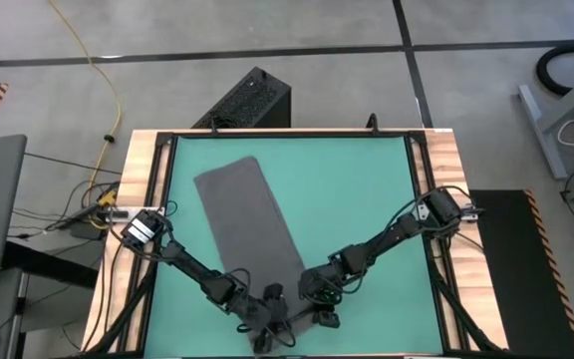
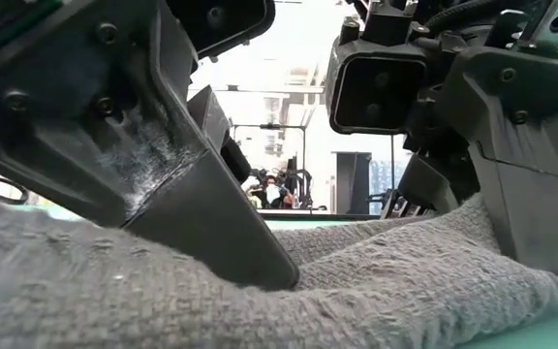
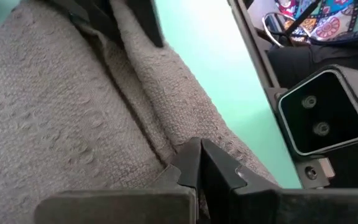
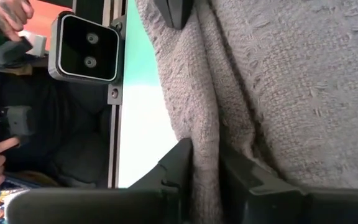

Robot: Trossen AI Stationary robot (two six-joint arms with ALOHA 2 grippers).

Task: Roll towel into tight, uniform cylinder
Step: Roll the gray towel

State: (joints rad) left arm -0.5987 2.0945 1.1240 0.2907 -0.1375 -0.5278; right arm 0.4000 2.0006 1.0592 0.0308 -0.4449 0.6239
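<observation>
Our left gripper (image 1: 263, 317) sits low at the near edge of the green mat (image 1: 357, 189), with its fingers pressed tight together. In the left wrist view the two tips meet with no gap, and the towel (image 1: 247, 224) bunches right against them; whether any cloth is actually caught between them, we cannot tell. Ahead of this gripper the towel runs away as a long dark grey strip, lying flat and at a slant toward the far-left part of the mat. Only the end nearest us is lifted into a low ridge.

Just to the right of it, our right gripper (image 1: 323, 315) works the same end. In the right wrist view its fingers stand a little apart with a fold of the towel's edge running up between them, so we read this as a light pinch on the cloth. From table height the ridge sags between the two grippers, dipping in the middle.

We judge the towel light, soft and limp, with a coarse weave that should not slip against the fingers. It will not keep a shape by itself, and the unsupported middle is likely to lag behind the corners. We would take hold at the two near corners, right on the edge, and keep both grips level so the first turn comes out even.
</observation>
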